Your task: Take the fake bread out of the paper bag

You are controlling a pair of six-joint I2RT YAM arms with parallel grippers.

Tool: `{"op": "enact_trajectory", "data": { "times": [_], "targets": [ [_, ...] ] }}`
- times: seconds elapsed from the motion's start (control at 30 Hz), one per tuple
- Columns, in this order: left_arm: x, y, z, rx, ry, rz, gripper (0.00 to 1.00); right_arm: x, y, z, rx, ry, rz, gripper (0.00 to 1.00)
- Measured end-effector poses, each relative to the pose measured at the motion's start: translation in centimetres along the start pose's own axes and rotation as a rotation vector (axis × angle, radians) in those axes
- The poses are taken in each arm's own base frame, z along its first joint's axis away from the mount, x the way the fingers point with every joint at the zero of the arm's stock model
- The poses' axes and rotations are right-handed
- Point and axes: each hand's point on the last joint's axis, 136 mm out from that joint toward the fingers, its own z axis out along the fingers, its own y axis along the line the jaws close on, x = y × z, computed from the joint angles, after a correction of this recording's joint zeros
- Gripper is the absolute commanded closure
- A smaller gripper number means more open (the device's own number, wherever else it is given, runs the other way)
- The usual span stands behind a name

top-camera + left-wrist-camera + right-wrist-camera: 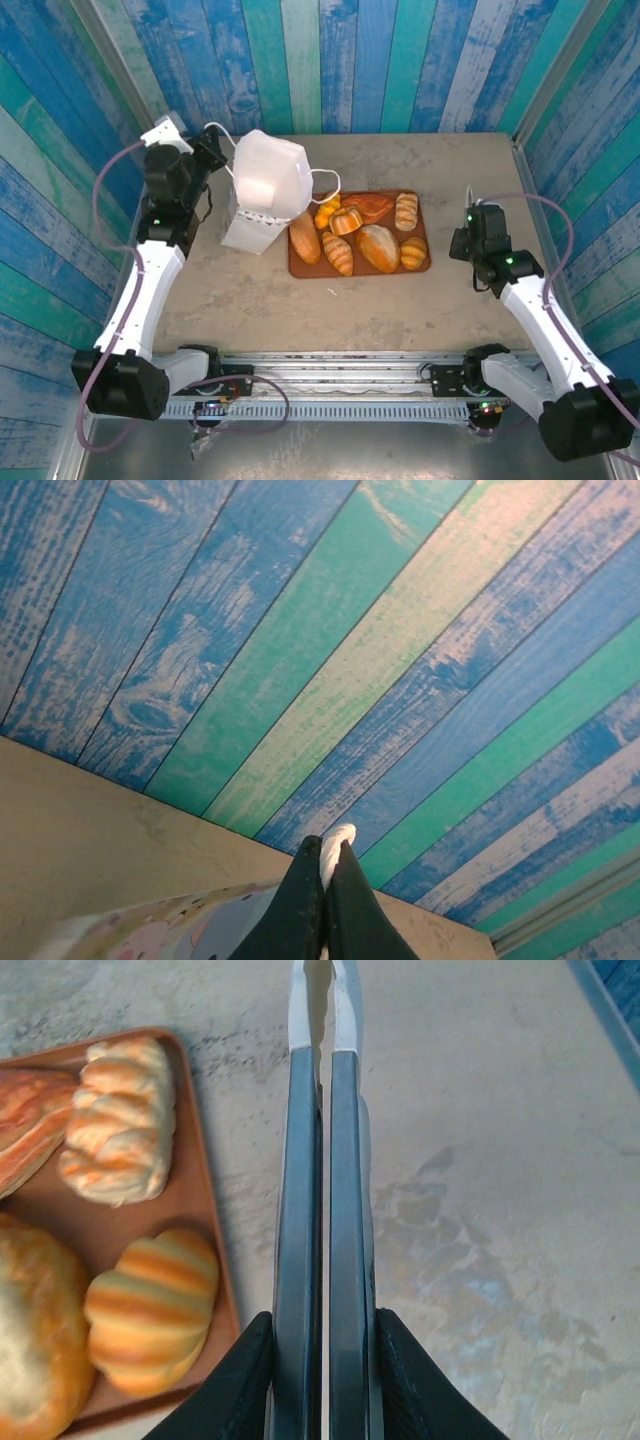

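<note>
Bread (378, 247) lies on tray (200, 1210), left of closed, empty right end effector (320, 982); left end effector (327, 852) pinches paper bag (265, 185).

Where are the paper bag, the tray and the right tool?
paper bag (268, 175), top view, its white upper side.
tray (205, 1215), right wrist view, bare floor beside its rim.
right tool (325, 975), right wrist view, between its fingertips.

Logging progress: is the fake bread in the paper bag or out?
Out: the fake bread lies on the tray beside the paper bag. Whether any piece is left inside, cannot tell.
</note>
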Motion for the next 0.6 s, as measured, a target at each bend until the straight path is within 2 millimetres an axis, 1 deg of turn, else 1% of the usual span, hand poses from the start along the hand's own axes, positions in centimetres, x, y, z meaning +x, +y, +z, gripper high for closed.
{"op": "enact_trajectory", "data": {
  "times": [0.13, 0.27, 0.43, 0.53, 0.6],
  "targets": [
    [-0.1, 1.0, 0.5, -0.037, -0.017, -0.037, 1.00, -0.6, -0.7, 2.0, 0.013, -0.001, -0.004, 0.79],
    [-0.2, 2.3, 1.3, -0.068, -0.029, -0.066, 1.00, -0.4, -1.1, 4.1, 0.010, 0.031, -0.004, 0.79],
    [0.2, 5.5, 3.4, -0.116, -0.020, -0.100, 1.00, 0.9, -1.9, 7.7, -0.004, 0.128, 0.001, 0.78],
    [1.2, 7.4, 4.9, -0.120, 0.017, -0.120, 1.00, 1.5, -2.0, 9.8, -0.017, 0.186, 0.002, 0.79],
    [1.8, 8.3, 5.8, -0.109, 0.047, -0.135, 1.00, 1.8, -1.9, 10.9, -0.028, 0.214, -0.002, 0.79]
  ]
}}
